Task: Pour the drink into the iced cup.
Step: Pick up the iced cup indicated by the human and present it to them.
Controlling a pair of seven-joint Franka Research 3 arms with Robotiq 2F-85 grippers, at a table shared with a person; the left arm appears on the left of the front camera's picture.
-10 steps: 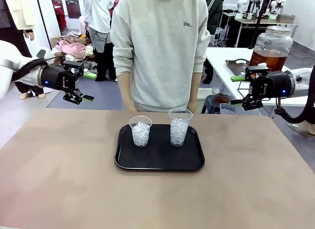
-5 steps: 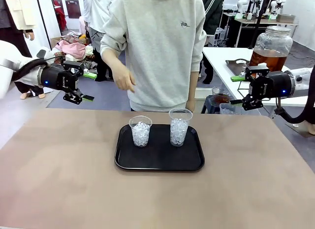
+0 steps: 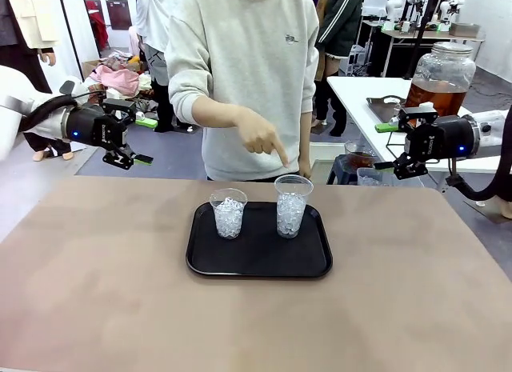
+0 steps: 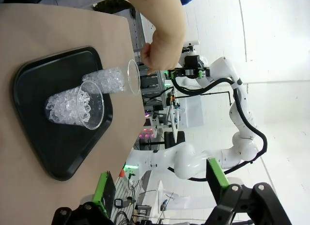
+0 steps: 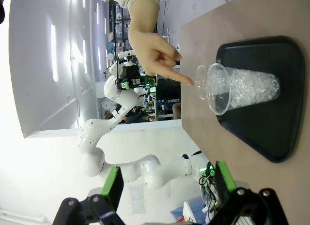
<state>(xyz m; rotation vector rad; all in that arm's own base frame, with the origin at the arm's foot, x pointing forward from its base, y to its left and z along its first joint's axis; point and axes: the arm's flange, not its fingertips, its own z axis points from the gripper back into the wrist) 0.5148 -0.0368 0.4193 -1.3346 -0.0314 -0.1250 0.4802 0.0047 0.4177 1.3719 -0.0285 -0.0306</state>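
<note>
Two clear cups of ice stand on a black tray: a shorter cup on the left and a taller cup on the right. The person's hand points a finger down at the taller cup's rim. The drink is amber liquid in a big glass jar on the white side table at the far right. My left gripper hangs open above the table's far left corner. My right gripper hangs open off the far right edge, just in front of the jar. Both hold nothing.
The left wrist view has the tray, both cups and the pointing hand ahead of its open fingers. In the right wrist view the cups overlap, with the hand at their rims. Bare brown tabletop surrounds the tray.
The person's arm has risen from their side and reached forward, and the finger now points at the taller cup. Neither arm has moved.
</note>
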